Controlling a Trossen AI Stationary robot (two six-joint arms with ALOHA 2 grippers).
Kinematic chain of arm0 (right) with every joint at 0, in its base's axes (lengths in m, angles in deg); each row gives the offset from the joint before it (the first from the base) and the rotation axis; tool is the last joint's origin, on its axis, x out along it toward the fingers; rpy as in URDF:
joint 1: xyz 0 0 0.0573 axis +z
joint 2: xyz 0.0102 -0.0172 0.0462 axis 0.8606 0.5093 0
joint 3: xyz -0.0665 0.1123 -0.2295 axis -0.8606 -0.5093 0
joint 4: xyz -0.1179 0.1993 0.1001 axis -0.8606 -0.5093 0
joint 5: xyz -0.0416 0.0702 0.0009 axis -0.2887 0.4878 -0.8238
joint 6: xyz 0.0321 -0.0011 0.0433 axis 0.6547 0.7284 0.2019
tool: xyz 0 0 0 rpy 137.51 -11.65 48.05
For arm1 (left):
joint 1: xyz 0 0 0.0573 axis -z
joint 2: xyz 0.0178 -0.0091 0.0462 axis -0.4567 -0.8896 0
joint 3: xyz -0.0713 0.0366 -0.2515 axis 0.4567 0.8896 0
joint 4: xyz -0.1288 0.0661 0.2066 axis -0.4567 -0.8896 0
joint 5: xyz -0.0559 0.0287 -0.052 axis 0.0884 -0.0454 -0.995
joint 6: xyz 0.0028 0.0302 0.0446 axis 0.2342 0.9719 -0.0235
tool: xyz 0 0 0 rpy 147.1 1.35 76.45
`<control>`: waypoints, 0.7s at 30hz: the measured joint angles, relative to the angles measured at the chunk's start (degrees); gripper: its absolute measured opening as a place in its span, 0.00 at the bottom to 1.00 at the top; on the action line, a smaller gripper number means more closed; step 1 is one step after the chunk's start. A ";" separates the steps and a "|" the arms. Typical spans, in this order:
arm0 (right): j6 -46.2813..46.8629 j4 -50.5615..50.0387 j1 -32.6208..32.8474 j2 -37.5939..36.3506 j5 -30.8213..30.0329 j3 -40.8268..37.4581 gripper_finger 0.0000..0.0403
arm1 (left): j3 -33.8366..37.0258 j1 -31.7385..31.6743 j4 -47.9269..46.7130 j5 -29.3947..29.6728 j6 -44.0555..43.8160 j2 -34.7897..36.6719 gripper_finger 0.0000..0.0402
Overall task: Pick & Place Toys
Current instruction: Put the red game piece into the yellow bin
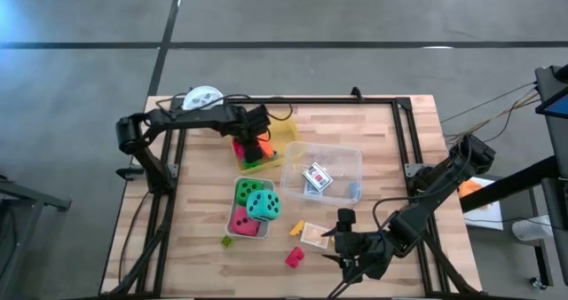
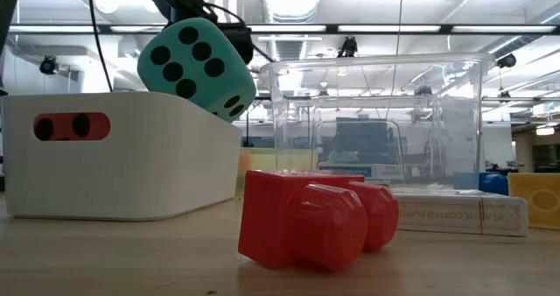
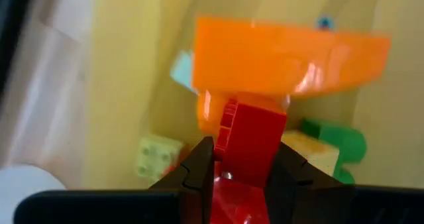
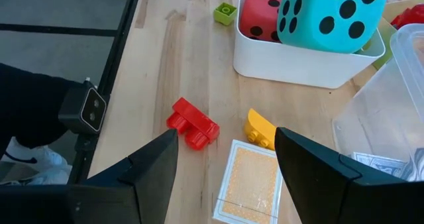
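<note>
The left hand point(image 1: 258, 146) reaches over the yellow tray point(image 1: 286, 133) at the far side of the wooden bench point(image 1: 382, 131), its dark fingers clenched on a glossy red block point(image 3: 246, 144) that is held above a smooth orange block point(image 3: 285, 55); pale green and green studded blocks lie on the tray floor beside it. The right hand point(image 1: 348, 243) hangs at the near edge of the bench with its fingers spread and nothing between them, above a flat card pack point(image 4: 248, 181) with a speckled tan face. Just beside that pack lie a small yellow block point(image 4: 260, 128) and a red two-stud block point(image 4: 192, 123), with bare wood around them out to the black frame rail. A white rounded bin point(image 4: 305, 61) holds the soft teal die point(image 4: 329, 15), the red die point(image 4: 260, 15) and a green die point(image 1: 251, 191); a lime block point(image 4: 225, 12) lies outside it. The clear plastic box point(image 1: 321, 171), thin-walled, holds another card pack point(image 1: 316, 177). A white round cup point(image 1: 203, 98) stands at the far edge.
</note>
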 joint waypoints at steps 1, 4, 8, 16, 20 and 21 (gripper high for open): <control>0.00 0.02 0.00 0.00 0.00 0.00 0.61 | 0.87 0.00 -0.04 -0.40 -0.02 0.00 0.20; 0.00 0.02 0.00 0.01 0.00 0.00 0.61 | 3.35 0.02 -0.12 -0.73 -0.10 -0.02 0.20; -0.02 -0.01 0.00 0.02 0.01 0.00 0.61 | 5.47 0.00 0.87 -0.77 -0.57 0.00 0.20; -0.02 0.01 0.00 0.02 0.01 0.00 0.61 | 6.35 0.02 1.68 -1.03 -0.33 0.00 0.20; -0.02 0.00 0.00 0.02 0.00 0.00 0.61 | 6.35 0.02 1.68 -1.07 -0.29 0.00 0.20; -0.02 0.01 0.00 0.02 0.01 0.00 0.61 | 6.35 0.02 1.68 -1.08 -0.28 0.00 0.20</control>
